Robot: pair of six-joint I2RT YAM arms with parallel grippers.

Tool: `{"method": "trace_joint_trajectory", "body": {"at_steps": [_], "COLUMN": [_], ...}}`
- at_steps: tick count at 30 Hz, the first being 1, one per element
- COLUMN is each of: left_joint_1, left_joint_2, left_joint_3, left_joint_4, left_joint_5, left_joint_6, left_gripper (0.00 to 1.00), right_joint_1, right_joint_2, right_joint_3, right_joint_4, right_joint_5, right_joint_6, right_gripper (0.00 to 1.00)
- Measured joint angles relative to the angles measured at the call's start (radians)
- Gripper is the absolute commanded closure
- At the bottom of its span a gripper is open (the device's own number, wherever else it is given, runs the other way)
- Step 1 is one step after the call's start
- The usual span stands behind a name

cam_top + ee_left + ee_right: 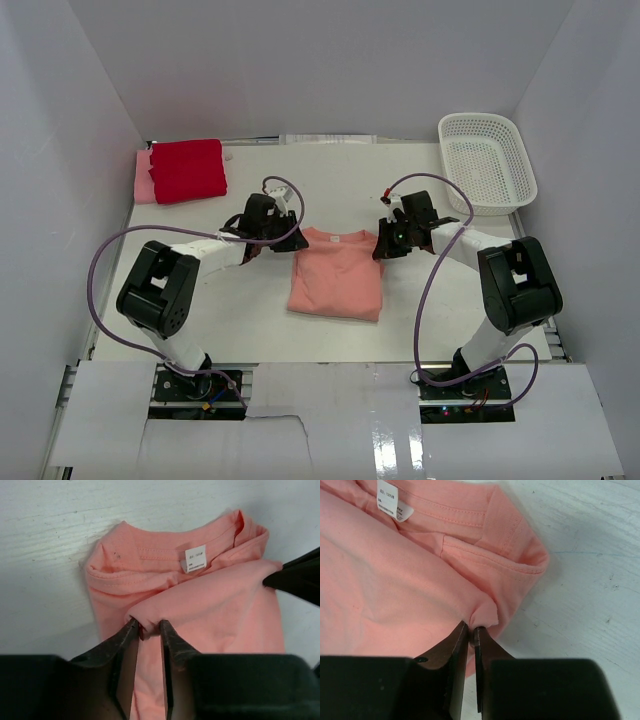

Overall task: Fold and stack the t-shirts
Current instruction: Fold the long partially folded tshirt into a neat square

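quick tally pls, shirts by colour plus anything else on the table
red shirt: 1
pink shirt: 1, under the red one
salmon shirt: 1
basket: 1
total: 4

The t-shirt [336, 275] lies mid-table [250, 325], collar toward the far edge, with the left gripper [149, 625] at its far-left corner and the right gripper [471, 627] at its far-right (each pinching a fold). The folded shirts [186, 170] sit stacked in the far-left corner, the basket [487, 165] in the far-right.
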Motion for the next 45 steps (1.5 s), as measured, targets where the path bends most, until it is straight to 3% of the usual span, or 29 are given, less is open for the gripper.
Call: {"method": "trace_joint_trajectory", "body": {"at_steps": [2,3,21,39,40,41,42,43,45], "left_joint_1": [0.000,0.000,0.000,0.023,0.025,0.027,0.028,0.029,0.034], "left_joint_2": [0.001,0.002,-0.022,-0.083,-0.082,-0.081,-0.080,-0.078,-0.068], "left_joint_3": [0.010,0.017,0.084,0.002,-0.001,-0.001,-0.001,-0.001,-0.001], "left_joint_4": [-0.001,0.000,-0.087,-0.076,-0.077,-0.077,-0.076,-0.076,-0.077], "left_joint_5": [0.002,0.004,-0.026,-0.183,-0.186,-0.188,-0.190,-0.194,-0.206], "left_joint_6": [-0.005,-0.005,-0.015,-0.099,-0.101,-0.103,-0.103,-0.103,-0.100], "left_gripper": [0.86,1.00,1.00,1.00,1.00,0.99,0.91,0.71,0.57], "right_joint_1": [0.000,0.000,0.000,0.001,0.002,0.003,0.003,0.003,0.002], "right_joint_2": [0.002,0.003,-0.028,0.055,0.055,0.055,0.055,0.056,0.056], "right_joint_3": [0.000,0.000,0.039,0.092,0.092,0.093,0.095,0.098,0.101], "right_joint_4": [0.001,0.001,-0.009,0.012,0.016,0.018,0.021,0.023,0.027], "right_joint_5": [-0.004,-0.007,-0.029,-0.035,-0.035,-0.035,-0.035,-0.034,-0.027], "right_joint_6": [0.002,0.005,0.016,0.027,0.029,0.032,0.034,0.038,0.040], "right_gripper": [0.92,0.92,0.92,0.92,0.88,0.82,0.75,0.63,0.53]}}
